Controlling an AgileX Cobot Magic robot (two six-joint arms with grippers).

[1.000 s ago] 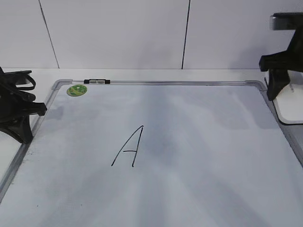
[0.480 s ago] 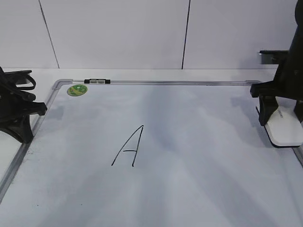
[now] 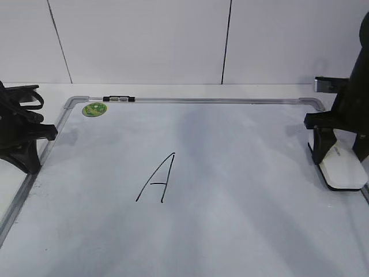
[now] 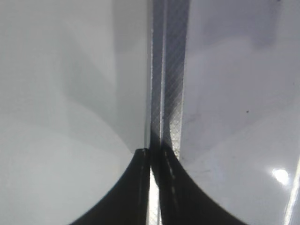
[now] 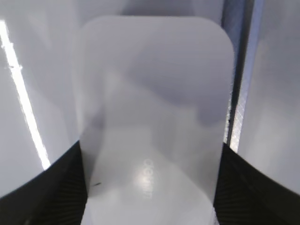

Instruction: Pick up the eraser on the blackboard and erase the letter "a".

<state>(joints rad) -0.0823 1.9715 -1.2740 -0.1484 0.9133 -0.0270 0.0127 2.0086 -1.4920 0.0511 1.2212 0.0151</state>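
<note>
Your right gripper (image 5: pixel 149 187) straddles the eraser (image 5: pixel 152 117): in the right wrist view a dark finger (image 5: pixel 51 187) presses each long side of the white block, so it is grasping the eraser. That close view also shows you a faint grey mark on the eraser's top and the board's frame running just past the right-hand finger. The exterior view gives you what the wrist cameras miss: the eraser (image 3: pixel 341 170) sits at the right edge of the blackboard (image 3: pixel 242 231), under the right gripper (image 3: pixel 340 151), and well to that gripper's left stands a tall slanted "A" (image 3: pixel 157 180). You can find no small lowercase "a" on the board in any view.

Your left gripper (image 4: pixel 151 154) is clenched, its two dark fingers meeting with only a hairline between them, right above the silver frame rail; it holds nothing. From outside, the left gripper (image 3: pixel 26 158) rests at the board's left rim.

Count: one eraser, one board, one written letter, one green sticker (image 3: pixel 94 109) by the far left corner, two grippers.
</note>
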